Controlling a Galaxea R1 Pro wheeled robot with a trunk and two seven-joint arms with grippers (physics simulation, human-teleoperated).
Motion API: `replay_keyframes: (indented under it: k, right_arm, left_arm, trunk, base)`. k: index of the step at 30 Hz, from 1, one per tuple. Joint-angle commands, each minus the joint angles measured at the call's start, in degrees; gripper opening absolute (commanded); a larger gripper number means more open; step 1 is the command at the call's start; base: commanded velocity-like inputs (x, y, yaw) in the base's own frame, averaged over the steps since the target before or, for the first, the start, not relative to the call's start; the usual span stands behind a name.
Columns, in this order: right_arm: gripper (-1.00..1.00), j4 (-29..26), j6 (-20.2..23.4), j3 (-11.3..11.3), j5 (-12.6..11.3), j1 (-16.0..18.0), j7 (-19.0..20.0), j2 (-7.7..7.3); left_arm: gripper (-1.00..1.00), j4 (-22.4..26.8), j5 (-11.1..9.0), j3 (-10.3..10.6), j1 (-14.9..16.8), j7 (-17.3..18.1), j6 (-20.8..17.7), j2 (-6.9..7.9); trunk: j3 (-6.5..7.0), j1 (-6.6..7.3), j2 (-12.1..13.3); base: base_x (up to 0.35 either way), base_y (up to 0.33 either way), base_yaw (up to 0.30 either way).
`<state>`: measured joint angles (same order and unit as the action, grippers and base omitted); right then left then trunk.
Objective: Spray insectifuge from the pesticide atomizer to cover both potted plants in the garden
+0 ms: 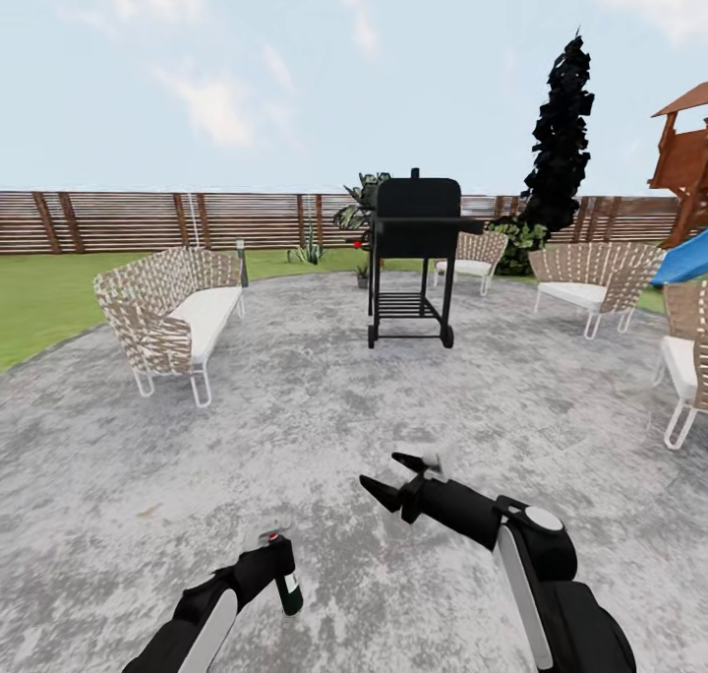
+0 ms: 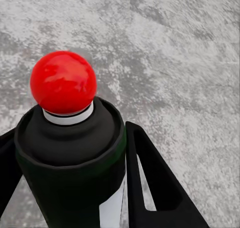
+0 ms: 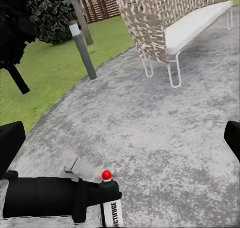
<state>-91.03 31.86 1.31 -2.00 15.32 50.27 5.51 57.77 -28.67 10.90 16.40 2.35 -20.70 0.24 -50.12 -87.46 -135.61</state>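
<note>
- At the far left of the head view, green lawn [image 1: 39, 299] runs back to a slatted wooden fence [image 1: 147, 220]; this is the garden's edge.
- Next, a woven sofa [image 1: 167, 314] with a white cushion stands on the round gravelly patio [image 1: 295, 427], with a grey bollard lamp [image 1: 242, 260] just behind it.
- Low in the frame, the left gripper [image 1: 280, 567] is clamped on the pesticide atomizer [image 1: 287, 580], a dark green bottle carried upright, red tip on top. In the left wrist view its dark fingers [image 2: 150, 178] press both sides of the bottle [image 2: 70, 173]. Held upright and close to the body, it looks carried for travel rather than aimed.
- At centre, a black barbecue grill [image 1: 413, 260] stands on the patio. A small leafy rosette [image 1: 308, 251] shows on the lawn past it, possibly one of the potted plants, but it is too small to tell.
- Right of centre, the right gripper [image 1: 398, 481] hangs over the gravel with its fingers apart, holding nothing, probably kept free.
- Further right, woven chairs [image 1: 590, 279] ring the patio, a tall dark conifer [image 1: 560, 132] rises behind, and a wooden play tower [image 1: 683, 161] sits at the edge.
- Judging by this, the bottle is picked up and spraying is not yet begun.
</note>
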Motion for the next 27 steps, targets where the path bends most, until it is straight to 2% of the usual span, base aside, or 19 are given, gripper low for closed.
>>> replay_keyframes:
  k: [1,3,8,27]
  right_arm:
    - [1.00,-0.1,1.3,0.2,-0.2,0.0,0.2,0.09]
    - [1.00,-0.7,5.8,0.2,-0.2,0.0,0.2,0.07]
    - [1.00,-1.5,9.4,0.3,-0.2,0.4,0.1,-0.10]
    - [1.00,-1.6,9.5,0.2,-0.1,0.6,0.0,-0.17]
  left_arm:
    - [-1.00,0.0,-0.2,0.0,0.0,0.0,-0.2,0.01]
    - [-1.00,0.0,-0.2,0.1,0.0,0.0,-0.3,-0.03]
    - [-1.00,0.0,-0.2,0.1,0.0,0.0,-0.3,-0.18]
    - [-1.00,-0.2,-0.2,0.0,0.0,0.0,-0.3,-0.25]
  trunk:
    - [-0.03,-0.03,0.0]
    - [-0.03,-0.03,0.0]
    - [-0.32,-0.03,0.0]
    - [-1.90,-0.03,0.0]
  base:
    - [0.337,0.001,0.000]
    - [0.337,0.000,0.000]
    - [0.337,0.000,0.000]
    - [0.337,0.000,0.000]
